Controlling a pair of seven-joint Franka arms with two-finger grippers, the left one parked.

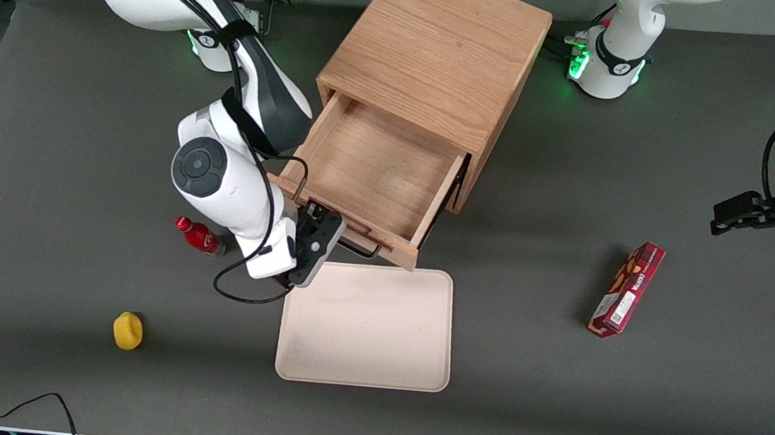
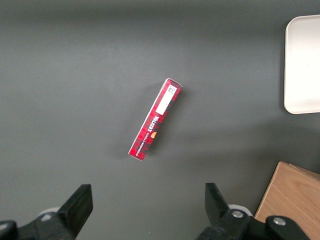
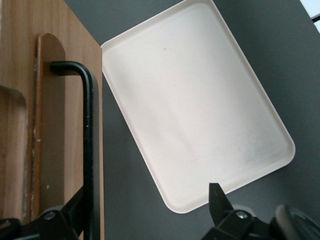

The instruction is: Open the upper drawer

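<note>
The upper drawer (image 1: pixel 371 166) of the wooden cube cabinet (image 1: pixel 439 52) stands pulled far out, and its shallow wood box is empty. Its black wire handle (image 1: pixel 360 247) runs along the drawer front, on the side nearest the front camera. My gripper (image 1: pixel 318 231) is at the working arm's end of that handle, well above the table. In the right wrist view the gripper (image 3: pixel 147 200) is open. The handle (image 3: pixel 88 140) lies against the inner face of one finger (image 3: pixel 75 205); the second finger stands well apart from it. The lower drawer is hidden under the open one.
A cream tray (image 1: pixel 366 325) lies on the table just in front of the open drawer, also in the right wrist view (image 3: pixel 195 105). A red bottle (image 1: pixel 199 236) lies beside my wrist. A yellow object (image 1: pixel 128 330) is nearer the camera. A red box (image 1: pixel 627 289) lies toward the parked arm's end.
</note>
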